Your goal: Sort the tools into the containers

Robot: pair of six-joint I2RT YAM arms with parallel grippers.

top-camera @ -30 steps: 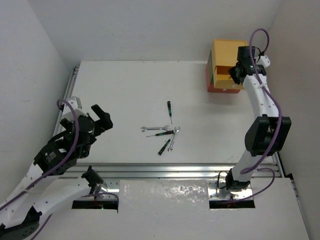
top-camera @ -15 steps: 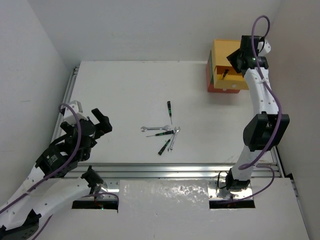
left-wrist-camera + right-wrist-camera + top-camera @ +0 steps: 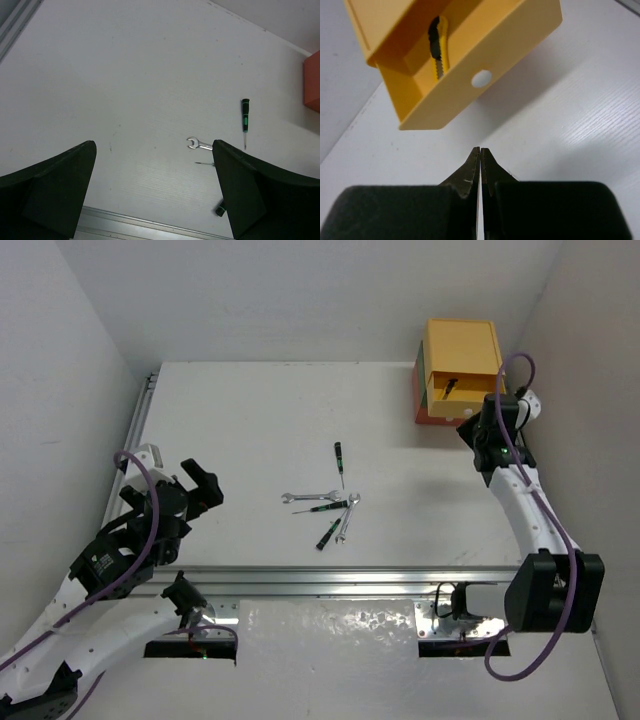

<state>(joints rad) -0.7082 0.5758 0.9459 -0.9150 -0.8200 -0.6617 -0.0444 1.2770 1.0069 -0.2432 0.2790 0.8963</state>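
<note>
The yellow-and-black utility knife [image 3: 438,50] lies inside the open yellow box drawer [image 3: 520,35], far right on the white table [image 3: 230,430]. Just near of it the right gripper [image 3: 480,150] is pinched closed (empty). The left gripper [image 3: 154,145] gapes wide, holding nothing, at the near left.

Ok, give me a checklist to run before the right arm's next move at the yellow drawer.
1. Utility knife lies inside the yellow drawer: ok.
2. Right gripper shut and holding nothing: ok.
3. Right gripper apart from the white knob: ok.
4. Yellow drawer closed: not ok, it stands open.
5. Left gripper open and empty: ok.
6. All tools sorted: not ok; two wrenches and thin screwdrivers lie on the table.
</note>
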